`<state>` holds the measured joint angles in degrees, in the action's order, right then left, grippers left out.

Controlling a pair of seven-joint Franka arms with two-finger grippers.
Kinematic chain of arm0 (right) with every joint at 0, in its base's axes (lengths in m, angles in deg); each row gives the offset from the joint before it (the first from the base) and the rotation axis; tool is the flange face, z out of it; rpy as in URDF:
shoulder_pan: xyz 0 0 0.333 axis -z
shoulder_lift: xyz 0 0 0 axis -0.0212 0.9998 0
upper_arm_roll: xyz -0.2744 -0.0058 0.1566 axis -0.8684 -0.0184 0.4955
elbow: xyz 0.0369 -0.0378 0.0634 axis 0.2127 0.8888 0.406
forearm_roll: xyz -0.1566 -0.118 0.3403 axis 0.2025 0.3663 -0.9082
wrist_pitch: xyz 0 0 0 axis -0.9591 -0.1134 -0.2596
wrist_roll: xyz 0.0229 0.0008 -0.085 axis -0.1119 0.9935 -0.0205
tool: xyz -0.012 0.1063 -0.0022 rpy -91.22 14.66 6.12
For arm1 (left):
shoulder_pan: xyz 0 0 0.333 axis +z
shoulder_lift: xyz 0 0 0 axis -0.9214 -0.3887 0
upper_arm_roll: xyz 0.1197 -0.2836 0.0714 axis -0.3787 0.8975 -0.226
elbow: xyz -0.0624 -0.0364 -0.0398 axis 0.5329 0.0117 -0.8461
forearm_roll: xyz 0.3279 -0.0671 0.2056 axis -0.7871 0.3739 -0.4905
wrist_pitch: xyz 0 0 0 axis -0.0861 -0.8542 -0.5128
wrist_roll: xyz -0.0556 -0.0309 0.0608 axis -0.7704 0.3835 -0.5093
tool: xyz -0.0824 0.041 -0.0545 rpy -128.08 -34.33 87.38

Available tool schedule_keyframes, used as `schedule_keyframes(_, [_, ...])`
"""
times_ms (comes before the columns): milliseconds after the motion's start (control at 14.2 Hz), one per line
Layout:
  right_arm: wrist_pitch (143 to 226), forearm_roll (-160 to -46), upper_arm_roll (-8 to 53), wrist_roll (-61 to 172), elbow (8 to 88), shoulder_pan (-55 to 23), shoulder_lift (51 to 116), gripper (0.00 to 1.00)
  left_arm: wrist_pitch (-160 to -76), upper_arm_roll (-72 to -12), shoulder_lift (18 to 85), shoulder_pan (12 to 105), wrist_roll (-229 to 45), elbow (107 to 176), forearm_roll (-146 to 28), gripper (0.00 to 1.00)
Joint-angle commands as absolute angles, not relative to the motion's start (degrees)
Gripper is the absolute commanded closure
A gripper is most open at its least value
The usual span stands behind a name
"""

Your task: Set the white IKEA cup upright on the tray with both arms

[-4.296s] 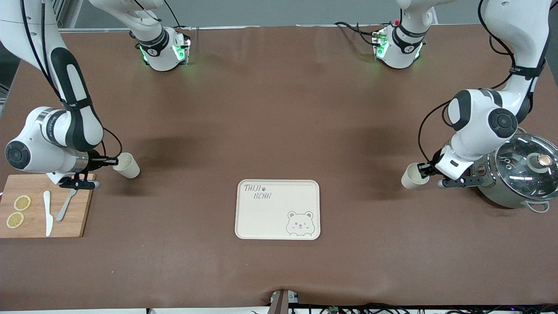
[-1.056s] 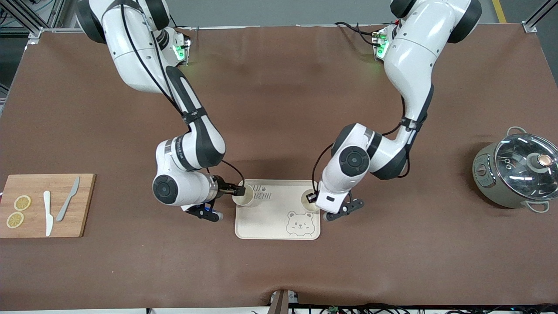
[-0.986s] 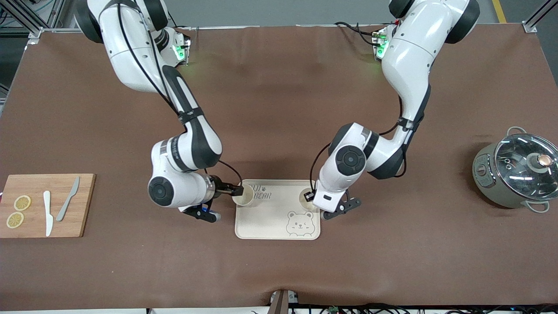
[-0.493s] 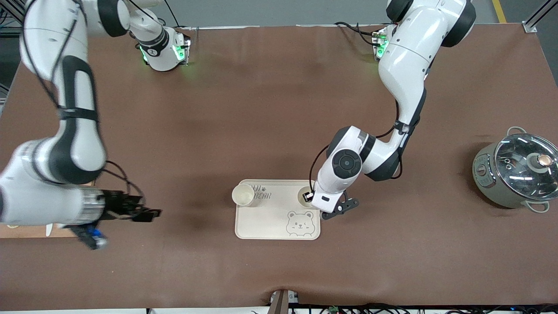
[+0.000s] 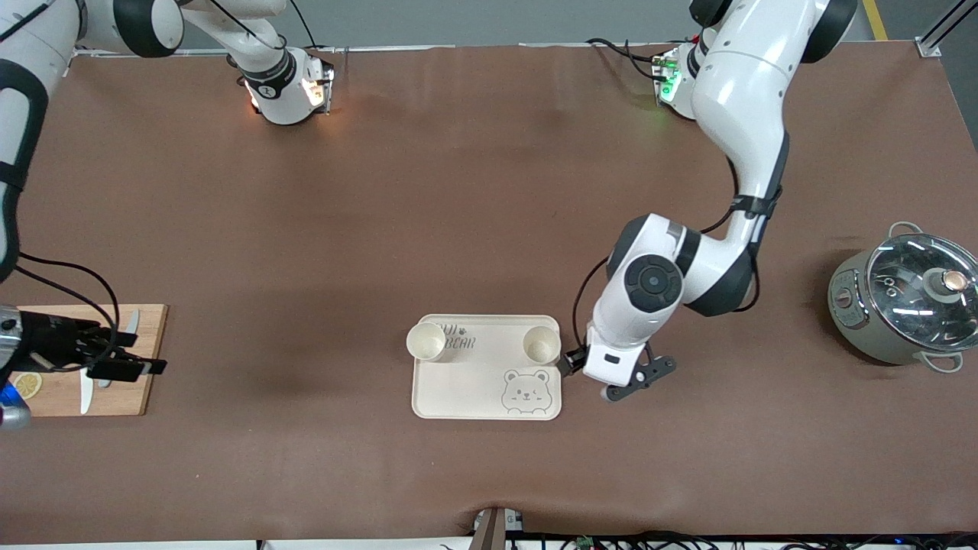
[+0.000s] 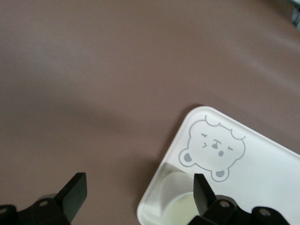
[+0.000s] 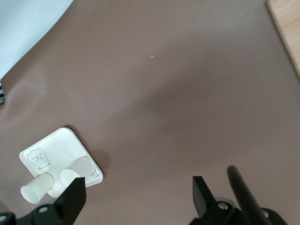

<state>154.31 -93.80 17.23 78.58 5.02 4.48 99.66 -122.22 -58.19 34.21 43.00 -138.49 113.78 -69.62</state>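
Two white cups stand upright on the cream bear tray (image 5: 487,382). One cup (image 5: 426,341) is at the corner toward the right arm's end, the other cup (image 5: 540,344) at the corner toward the left arm's end. My left gripper (image 5: 569,361) is open just off the tray's edge, beside that second cup and apart from it. Its wrist view shows the gripper (image 6: 138,192) open, with the cup (image 6: 180,201) and tray (image 6: 262,159) by one finger. My right gripper (image 5: 134,367) hangs open and empty over the cutting board. Its wrist view (image 7: 138,194) shows the tray (image 7: 44,150) with both cups (image 7: 35,190) far off.
A wooden cutting board (image 5: 141,397) with lemon slices and two knives lies at the right arm's end of the table. A lidded pot (image 5: 905,298) stands at the left arm's end. Brown table cover surrounds the tray.
The left gripper opened, let go of its cup and drew back off the tray's edge. The right arm left its cup and swung away to over the cutting board.
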Motion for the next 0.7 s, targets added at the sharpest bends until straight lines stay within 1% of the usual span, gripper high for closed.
schedule_keyframes(0, [153.1,-93.56,17.84,77.44,4.53,6.22,98.8,0.0,-114.34,-59.77,39.74,44.35,-135.56,115.1,-70.86,0.0])
schedule_keyframes(141, [153.01,-91.3,17.76,76.55,4.61,7.55,96.95,0.0,-107.66,-59.68,43.52,46.98,-132.14,115.19,-70.86,0.0])
schedule_keyframes(282, [152.75,-81.82,18.63,74.2,4.7,6.84,95.55,0.0,-102.99,-59.68,46.25,48.66,-128.8,115.19,-70.78,0.0])
schedule_keyframes(352, [150.92,-81.09,18.55,72.79,5.05,6.84,93.45,0.0,-101.23,-59.68,47.31,49.1,-128.0,115.19,-70.86,0.0])
schedule_keyframes(493, [144.16,-81.25,18.37,69.19,5.05,7.63,92.38,0.0,-98.5,-59.77,48.98,49.54,-127.99,115.19,-70.78,0.0])
schedule_keyframes(634, [143.26,-80.73,18.28,68.11,5.05,7.46,92.2,0.0,-95.95,-59.77,50.21,49.98,-127.56,115.19,-70.86,0.0])
